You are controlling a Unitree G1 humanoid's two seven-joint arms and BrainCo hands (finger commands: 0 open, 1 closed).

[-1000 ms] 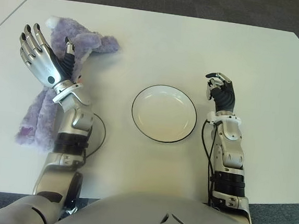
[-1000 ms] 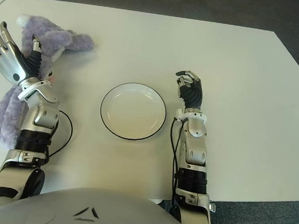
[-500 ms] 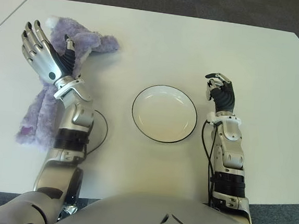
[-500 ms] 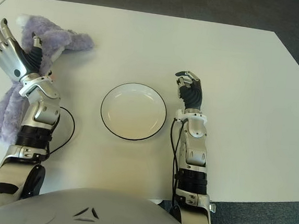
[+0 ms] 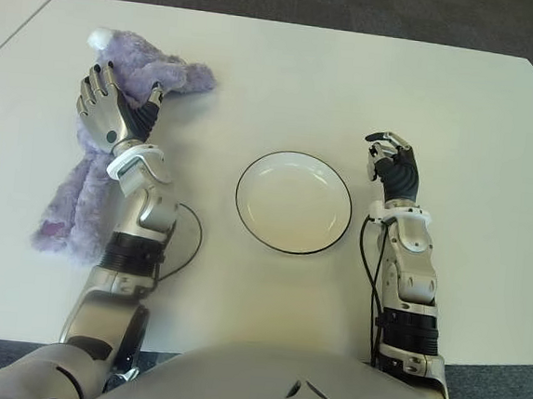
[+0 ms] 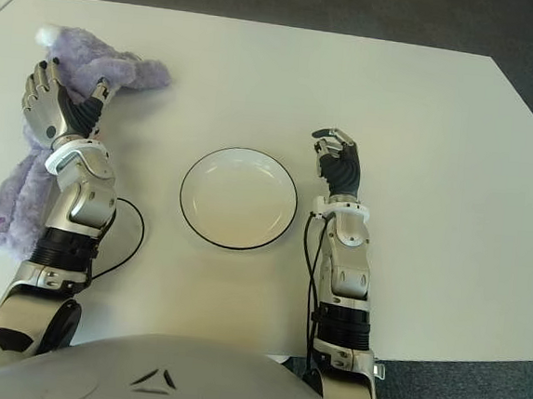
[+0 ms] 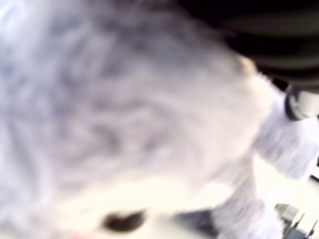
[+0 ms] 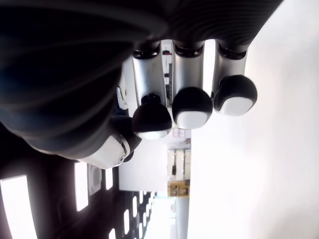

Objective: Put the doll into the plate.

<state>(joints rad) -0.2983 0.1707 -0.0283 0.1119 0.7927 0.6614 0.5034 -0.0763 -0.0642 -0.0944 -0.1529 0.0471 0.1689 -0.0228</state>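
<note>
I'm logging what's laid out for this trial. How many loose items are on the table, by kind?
Purple plush doll: 1
White plate with a black rim: 1
Total: 2

R hand [image 8: 164,74] curled, fingers [image 8: 189,107] bent inward (holding nothing) over pale table [image 8: 259,174].
</note>
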